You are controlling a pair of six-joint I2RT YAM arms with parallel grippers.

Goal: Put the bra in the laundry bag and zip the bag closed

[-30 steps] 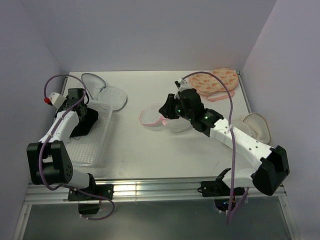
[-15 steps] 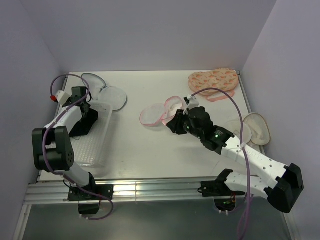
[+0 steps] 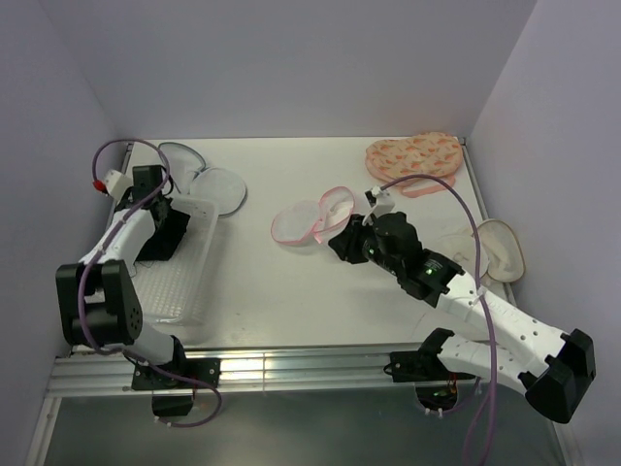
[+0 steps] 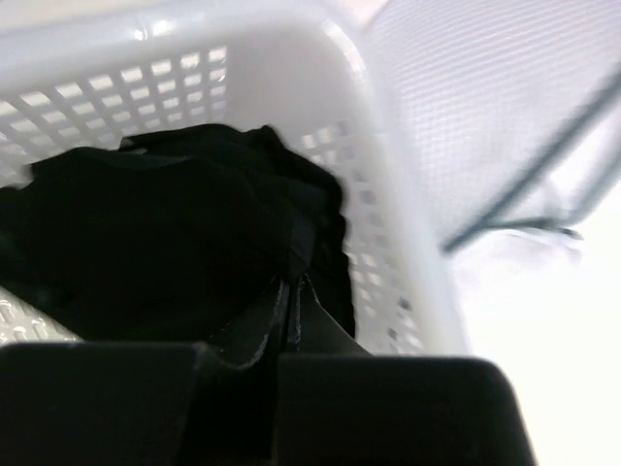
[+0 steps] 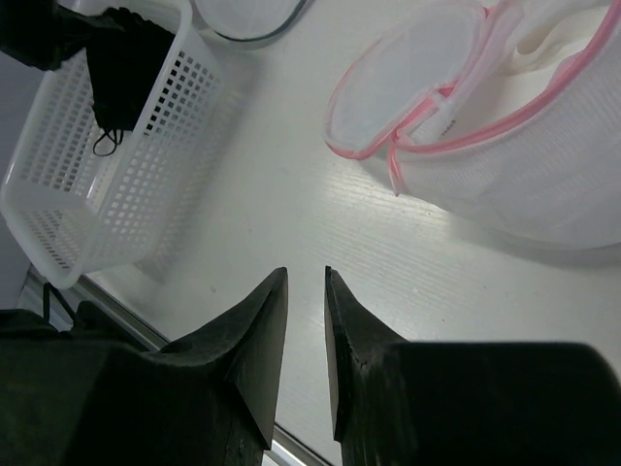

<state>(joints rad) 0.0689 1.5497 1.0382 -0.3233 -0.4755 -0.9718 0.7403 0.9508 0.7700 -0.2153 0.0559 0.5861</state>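
Your left claw [image 4: 288, 320] pinches the limp matte black bra [image 4: 165, 243] inside the plastic lattice basket [image 4: 408, 282]. Your right claw [image 5: 306, 277], narrowly parted and empty, sits at 4 o'clock of the pink-trimmed mesh laundry bag [image 5: 505, 146].

Inside the basket [image 4: 393, 223], the bra [image 4: 165, 243] runs past the left edge of the left wrist view, and the left gripper [image 4: 288, 296] is a dark blur against it (grip not readable). Right of the basket, the laundry bag [image 5: 553, 184] is cut by the right wrist view's edge.
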